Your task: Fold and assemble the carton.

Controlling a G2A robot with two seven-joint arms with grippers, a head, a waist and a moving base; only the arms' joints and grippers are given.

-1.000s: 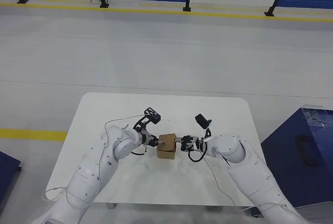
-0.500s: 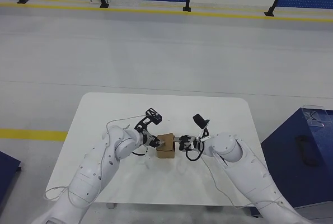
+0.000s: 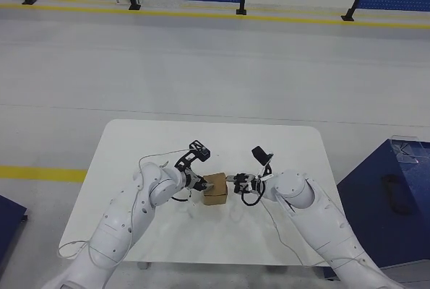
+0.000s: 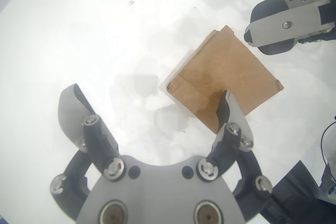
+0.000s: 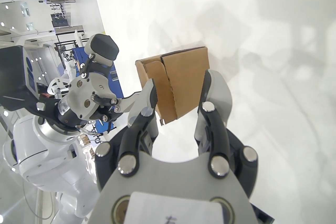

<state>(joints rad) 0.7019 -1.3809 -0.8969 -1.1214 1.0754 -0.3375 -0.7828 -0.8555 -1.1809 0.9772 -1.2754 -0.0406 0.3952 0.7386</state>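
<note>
**Table**: white with rounded corners, in the lower middle of the top view.

**Carton**: small brown corrugated box. It stood on the table near frame centre, between both grippers. One end appeared not fully closed in the right wrist view. Judged light and fairly stiff, likely to crease under a hard pinch and to slide on the smooth top. Best taken across opposite side walls.

**Left gripper**: jaws spread wide, one fingertip resting against the carton's face, holding nothing.

**Right gripper**: jaws moderately apart, just beside the carton's end, gripping nothing.
</note>
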